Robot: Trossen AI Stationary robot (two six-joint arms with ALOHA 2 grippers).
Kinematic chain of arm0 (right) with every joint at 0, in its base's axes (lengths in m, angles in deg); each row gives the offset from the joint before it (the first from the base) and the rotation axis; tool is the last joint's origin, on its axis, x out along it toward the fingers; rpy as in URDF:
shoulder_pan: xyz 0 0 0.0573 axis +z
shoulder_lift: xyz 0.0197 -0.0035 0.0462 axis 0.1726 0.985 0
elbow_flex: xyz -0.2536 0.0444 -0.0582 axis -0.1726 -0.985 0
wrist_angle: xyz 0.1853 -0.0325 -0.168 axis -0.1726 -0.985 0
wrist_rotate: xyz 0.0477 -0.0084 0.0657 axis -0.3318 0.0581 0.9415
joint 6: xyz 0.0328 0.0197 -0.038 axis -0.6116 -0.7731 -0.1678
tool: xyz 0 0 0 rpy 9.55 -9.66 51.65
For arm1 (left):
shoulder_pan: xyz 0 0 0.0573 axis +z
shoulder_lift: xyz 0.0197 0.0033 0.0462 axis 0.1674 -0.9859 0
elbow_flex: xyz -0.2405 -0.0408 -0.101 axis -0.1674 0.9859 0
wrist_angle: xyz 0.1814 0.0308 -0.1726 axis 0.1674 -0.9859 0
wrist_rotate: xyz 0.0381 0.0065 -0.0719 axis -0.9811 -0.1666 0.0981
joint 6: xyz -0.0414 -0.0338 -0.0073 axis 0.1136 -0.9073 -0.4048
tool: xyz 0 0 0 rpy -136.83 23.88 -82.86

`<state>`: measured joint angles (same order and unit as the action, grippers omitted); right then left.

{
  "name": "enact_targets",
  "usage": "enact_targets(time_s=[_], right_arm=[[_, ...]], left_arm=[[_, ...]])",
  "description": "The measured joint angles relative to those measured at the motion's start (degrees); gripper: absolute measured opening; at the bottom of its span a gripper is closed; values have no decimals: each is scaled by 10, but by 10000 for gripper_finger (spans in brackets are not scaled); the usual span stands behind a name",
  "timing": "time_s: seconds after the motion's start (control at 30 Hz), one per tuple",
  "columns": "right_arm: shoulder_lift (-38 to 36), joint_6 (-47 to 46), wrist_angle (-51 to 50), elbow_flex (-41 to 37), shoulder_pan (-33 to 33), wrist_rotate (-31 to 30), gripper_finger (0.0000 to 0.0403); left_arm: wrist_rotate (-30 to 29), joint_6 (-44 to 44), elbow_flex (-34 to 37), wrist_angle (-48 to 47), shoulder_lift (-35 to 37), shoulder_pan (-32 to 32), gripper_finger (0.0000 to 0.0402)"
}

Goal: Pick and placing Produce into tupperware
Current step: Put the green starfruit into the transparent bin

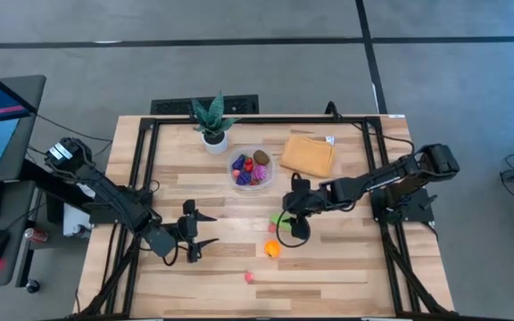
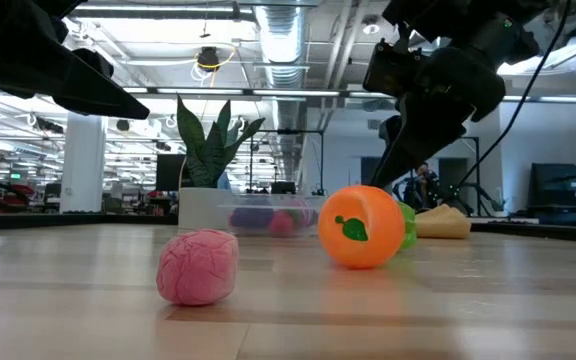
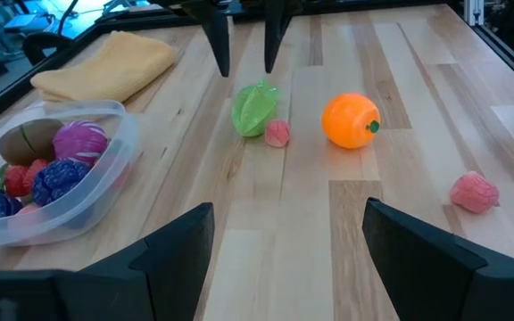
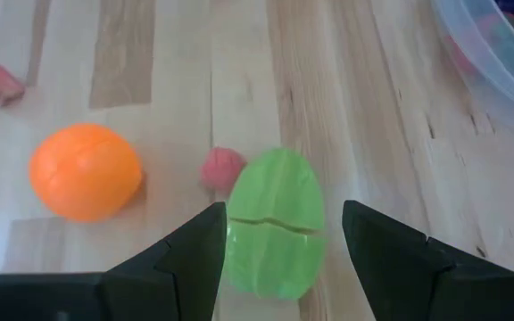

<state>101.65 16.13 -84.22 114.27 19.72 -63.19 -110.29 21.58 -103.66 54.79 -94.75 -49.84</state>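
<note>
Right pincer (image 4: 279, 254): spread wide, low over the green fruit (image 4: 275, 223), one finger on each side, not squeezing yet.
Left pincer (image 1: 193, 241): spread too, holding nothing, waiting over the near left part of the counter (image 1: 346, 276).
Tub (image 1: 252, 168): sits by the plant (image 1: 212, 120), with the orange cloth (image 1: 308, 154) on its other side. It holds purple, red, brown and magenta pieces.
Left to pick: the green fruit, a small red piece (image 4: 221, 168) touching it, an orange (image 4: 85, 171) near it, and a pink piece (image 1: 249, 276) well apart, near the front edge.
Step in hand: I think the right arm is about to grab the green fruit.
Risk one: the green fruit is ridged and oblong. If the fingers close off its middle, it could squirt out and roll.
Risk two: the red piece is so close that a finger could bump it away.
Risk three: the orange could roll if the green fruit knocks it.
Risk four: the tub is light and quite full, so a drop from high up could bounce out.
</note>
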Motion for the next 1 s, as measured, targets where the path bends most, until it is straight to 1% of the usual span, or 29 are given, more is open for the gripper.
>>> enact_targets(time_s=[0.3, 0.43, 0.7, 0.9, 1.0], right_arm=[[0, -24, 7, 0, 0, 2, 250], [0, -29, 8, 0, 4, 2, 259], [0, -30, 13, 0, 12, 2, 309], [31, -30, 23, 3, 10, 3, 348], [43, -30, 22, 3, 10, 3, 361]], left_arm=[[-1, -1, 0, -5, 0, 0, 277], [-1, -1, 0, -5, 0, 0, 277], [-11, -6, 0, -11, 0, 0, 277], [-12, -11, 0, -16, 0, 0, 277], [-12, -12, 0, -19, 0, 1, 277]])
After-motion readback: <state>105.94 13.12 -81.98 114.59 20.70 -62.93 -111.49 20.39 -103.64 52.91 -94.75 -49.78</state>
